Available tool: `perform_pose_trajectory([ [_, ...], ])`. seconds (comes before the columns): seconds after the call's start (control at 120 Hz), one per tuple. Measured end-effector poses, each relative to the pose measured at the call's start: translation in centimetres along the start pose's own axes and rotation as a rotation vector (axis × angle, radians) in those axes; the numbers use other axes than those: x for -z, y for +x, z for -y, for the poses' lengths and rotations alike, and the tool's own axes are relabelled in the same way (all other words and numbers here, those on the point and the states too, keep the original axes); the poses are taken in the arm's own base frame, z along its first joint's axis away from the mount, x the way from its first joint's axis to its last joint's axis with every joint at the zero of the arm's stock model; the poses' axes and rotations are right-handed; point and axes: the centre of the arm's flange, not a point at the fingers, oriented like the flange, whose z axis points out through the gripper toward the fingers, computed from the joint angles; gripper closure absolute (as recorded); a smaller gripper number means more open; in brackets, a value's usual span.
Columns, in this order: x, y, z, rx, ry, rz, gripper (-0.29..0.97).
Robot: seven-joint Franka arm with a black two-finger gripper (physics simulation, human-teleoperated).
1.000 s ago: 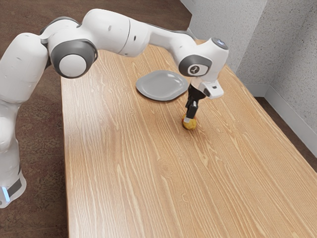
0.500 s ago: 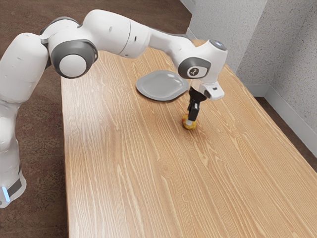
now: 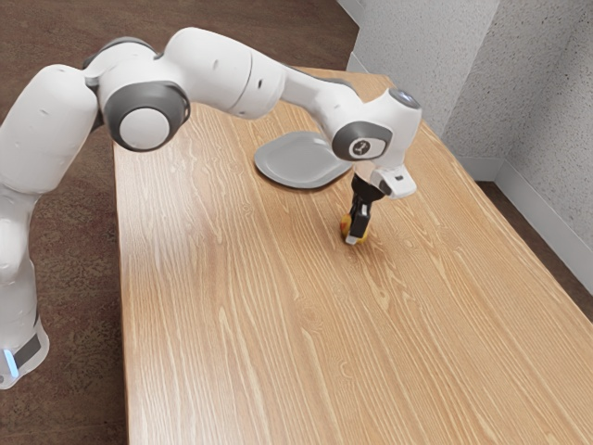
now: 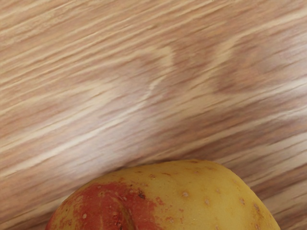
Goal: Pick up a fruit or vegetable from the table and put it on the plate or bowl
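Exterior view: one grey plate (image 3: 289,163) and one yellow-red fruit (image 3: 347,223) over one wooden table (image 3: 232,324); the fruit lies at the plate's 5 o'clock, apart from it. The jaws pinch the fruit from two sides, narrowly parted.

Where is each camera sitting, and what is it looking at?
Exterior view: sits high beside the table, looking down across it at the grey plate and the yellow-red fruit; the white arm reaches in from the exterior view's left.
Wrist view: rides on the arm's hand, looking down at the wood, the fruit just under it.
Shared: the fruit and the tabletop.
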Motion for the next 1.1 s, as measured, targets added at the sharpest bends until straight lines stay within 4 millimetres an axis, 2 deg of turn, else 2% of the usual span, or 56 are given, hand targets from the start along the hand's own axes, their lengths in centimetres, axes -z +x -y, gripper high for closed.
perform_pose_trajectory([
  [0.125, 0.4, 0.0, 0.1, 0.002, 0.010, -0.006, 0.28],
  [0.283, 0.9, -0.1, 0.3, 0.012, 0.017, -0.012, 0.33],
  [0.467, 1.5, -0.9, 1.5, 0.054, 0.013, -0.016, 0.38],
  [0.633, 3.6, -1.8, 1.9, 0.081, 0.019, -0.028, 0.40],
  [0.75, 6.9, -3.9, 3.7, 0.129, 0.038, -0.043, 0.38],
  [0.892, 11.5, -7.9, 6.3, 0.206, 0.056, -0.058, 0.38],
  [0.975, 12.7, -10.3, 8.2, 0.257, 0.059, -0.045, 0.38],
  [1.1, 13.4, -13.2, 10.5, 0.325, 0.054, -0.014, 0.38],
])
